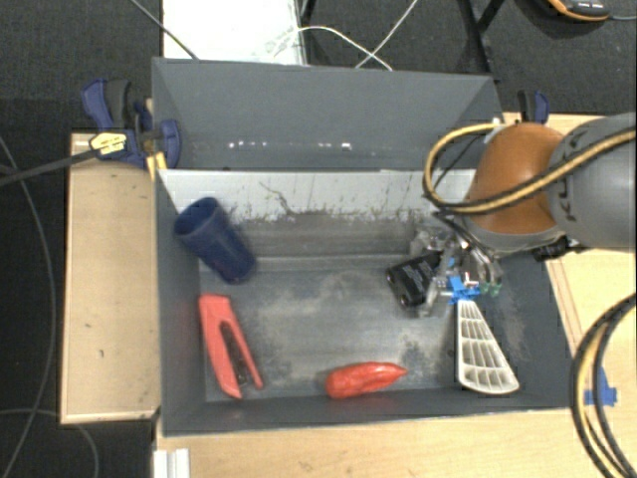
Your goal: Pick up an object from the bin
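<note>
My gripper [426, 279] hangs low over the right middle of the bin floor, under the arm's orange cover. Just in front of it and to its right lies a white slotted fan-shaped piece [484, 353], narrow end toward the gripper; I cannot tell whether the two touch. A red pepper-shaped thing [365, 378] lies by the front wall, left of and nearer than the gripper.
A dark blue cup [214, 239] lies tipped in the back left corner. A red-handled tool [227, 346] lies along the left wall near the front. The arm comes in over the right rim. Bare floor spans the middle of the bin.
</note>
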Robot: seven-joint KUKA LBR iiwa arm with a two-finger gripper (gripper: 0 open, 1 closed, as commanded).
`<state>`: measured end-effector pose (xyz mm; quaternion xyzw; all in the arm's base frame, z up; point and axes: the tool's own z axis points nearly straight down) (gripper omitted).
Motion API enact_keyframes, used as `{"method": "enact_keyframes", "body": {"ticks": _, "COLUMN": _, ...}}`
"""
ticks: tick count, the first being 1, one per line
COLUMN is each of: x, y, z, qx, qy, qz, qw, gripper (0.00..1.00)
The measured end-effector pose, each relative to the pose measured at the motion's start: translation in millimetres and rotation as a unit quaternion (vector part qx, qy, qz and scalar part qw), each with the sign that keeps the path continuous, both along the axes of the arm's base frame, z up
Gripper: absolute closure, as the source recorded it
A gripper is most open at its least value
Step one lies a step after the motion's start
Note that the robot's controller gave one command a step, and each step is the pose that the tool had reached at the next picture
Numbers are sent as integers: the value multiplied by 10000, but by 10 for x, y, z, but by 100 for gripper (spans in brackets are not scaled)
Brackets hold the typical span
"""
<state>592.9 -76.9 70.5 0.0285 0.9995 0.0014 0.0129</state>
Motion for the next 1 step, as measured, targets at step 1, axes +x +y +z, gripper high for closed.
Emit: {"method": "enact_keyframes", "body": {"ticks": 1, "x": -19, "y": -319, "z": -1, "qx": 34, "qy": 44, "qz": -876, "qw": 9961, "gripper": 100}}
